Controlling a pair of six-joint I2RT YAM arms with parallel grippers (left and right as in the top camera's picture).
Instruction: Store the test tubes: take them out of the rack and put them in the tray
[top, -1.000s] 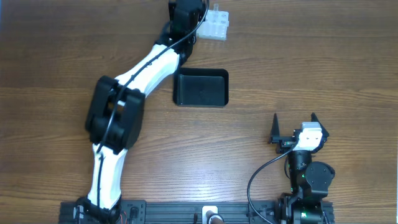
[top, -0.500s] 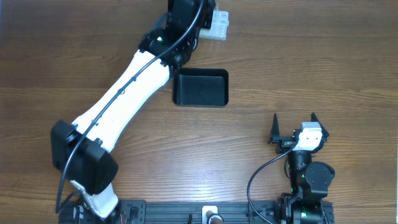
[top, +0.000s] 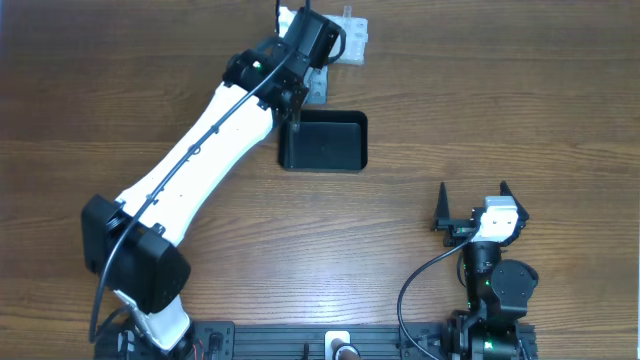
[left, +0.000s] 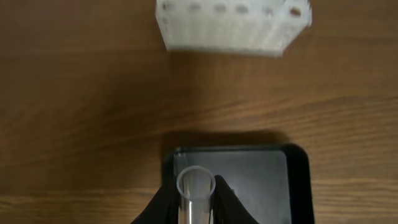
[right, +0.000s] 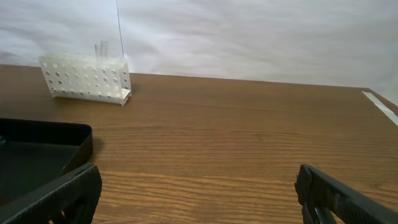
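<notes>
You are holding one clear test tube (left: 194, 198) upright in the left hand (left: 194, 214), whose fingers are closing narrowly on the tube's sides just below its open rim. It is hanging over the far left corner of the black tray (left: 255, 183), free of the rack.

Judging by its look, the tube is light, stiff, smooth-walled and probably brittle. It is likely to slip under a loose pinch and may crack if squeezed hard or dropped from height. A hold on the straight wall, away from the thin lip, is suiting it best.

Going outward, the tray's raised rim is the nearest thing in the way, so the tube is needing to clear that edge and lie flat on the tray's floor; being round, it is likely to roll. The white rack (left: 231, 30) is standing on the desk (left: 81, 124) beyond the tray, apart from it. In the right wrist view something clear (right: 101, 48) is poking up from the rack, possibly another tube.

The right hand (top: 472, 208) is sitting well apart, fingers spread wide and gripping nothing.
</notes>
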